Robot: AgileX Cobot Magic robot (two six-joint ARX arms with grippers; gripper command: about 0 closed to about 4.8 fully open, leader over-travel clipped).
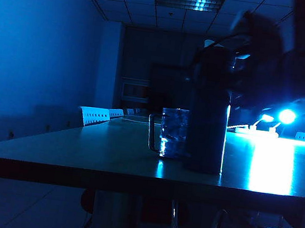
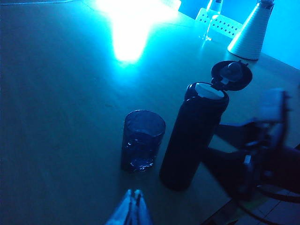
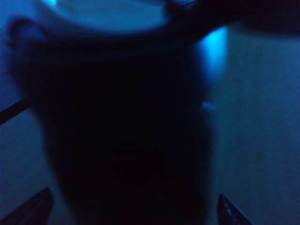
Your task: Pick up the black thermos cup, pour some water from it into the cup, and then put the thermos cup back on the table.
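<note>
Your right gripper [image 3: 133,211] has its jaws spread wide on either side of the black thermos cup [image 2: 194,136], which stands upright on the table [image 2: 61,122] just beside the cup [image 2: 143,140]. Square up on the body below the rim before you close, so the flip lid [image 2: 232,75], hanging open to one side, stays clear and the glass mug is not nudged. The thermos is a tall, matte dark cylinder with a pale rim at its mouth. Your left gripper [image 2: 132,208] hangs back near the mug, fingertips pressed together, holding nothing.
</note>
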